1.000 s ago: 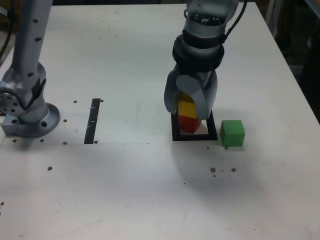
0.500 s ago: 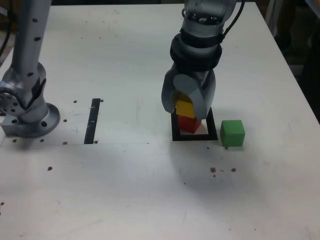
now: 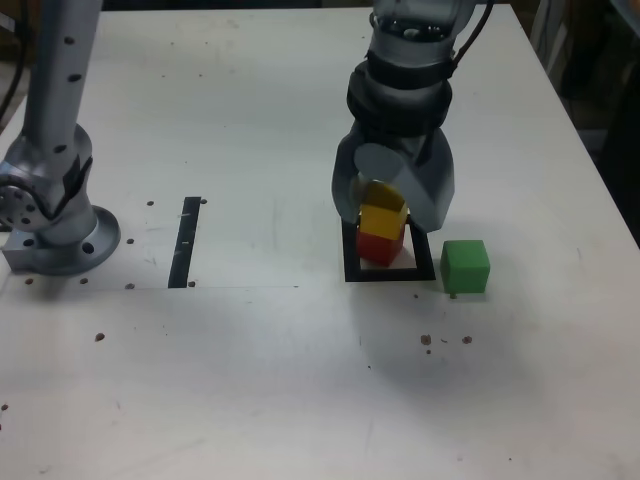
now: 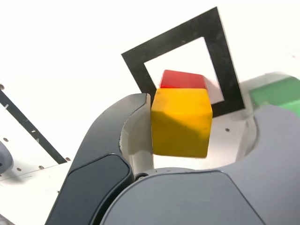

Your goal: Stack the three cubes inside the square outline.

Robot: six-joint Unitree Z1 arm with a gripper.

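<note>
Fingers (image 3: 428,190) spread apart around yellow cube (image 3: 382,218), a gap on one side in the wrist view — grip released. Sits on red cube (image 3: 378,247) inside square outline (image 3: 390,272) (slightly skewed on it). Green cube (image 3: 465,266) just beside outline on the exterior view's right, on table (image 3: 250,350).

two cubes (image 3: 381,232) stacked inside outline (image 3: 389,272)

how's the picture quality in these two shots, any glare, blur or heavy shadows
Exterior view: even light, slightly soft focus, a faint shadow on the table in front of the square outline. Wrist view: the table is blown out to near white, the yellow cube is sharp with a shaded lower face, and the tool fills the foreground.
</note>
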